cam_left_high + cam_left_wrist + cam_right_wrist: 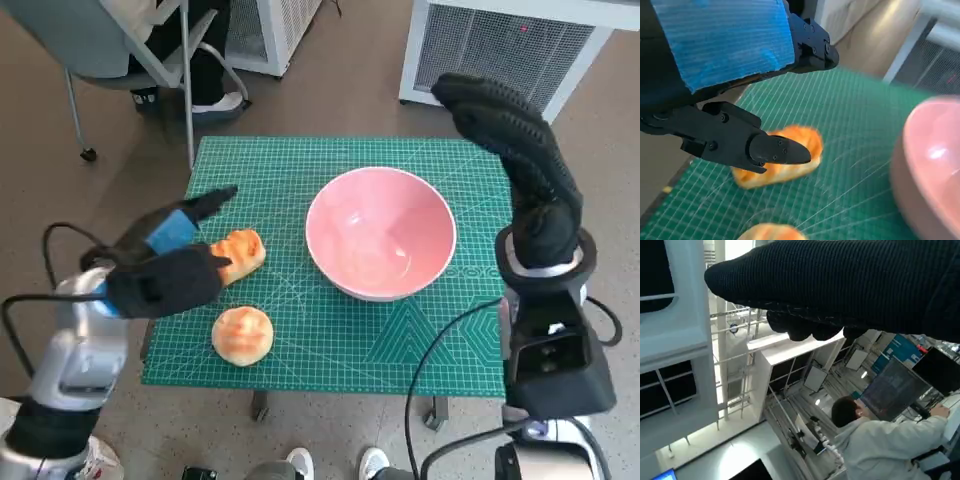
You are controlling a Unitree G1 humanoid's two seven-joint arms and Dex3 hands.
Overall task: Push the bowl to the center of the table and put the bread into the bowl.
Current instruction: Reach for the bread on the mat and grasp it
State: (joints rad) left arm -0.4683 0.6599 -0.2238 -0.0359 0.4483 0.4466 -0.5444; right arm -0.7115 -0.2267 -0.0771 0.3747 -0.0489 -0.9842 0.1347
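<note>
Bread [238,255] lies beside the pink bowl [381,233] (already near mid-table), under the left hand [165,265], fingers apart, empty. It should lower squarely before gripping. Right hand [515,140] is raised, extended, holding nothing.

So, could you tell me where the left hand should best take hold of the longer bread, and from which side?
Probably across the middle of the longer bread, from above. It lies flat and slanted on the mat, so its narrow width suits the fingers of the left hand hovering over it.
</note>
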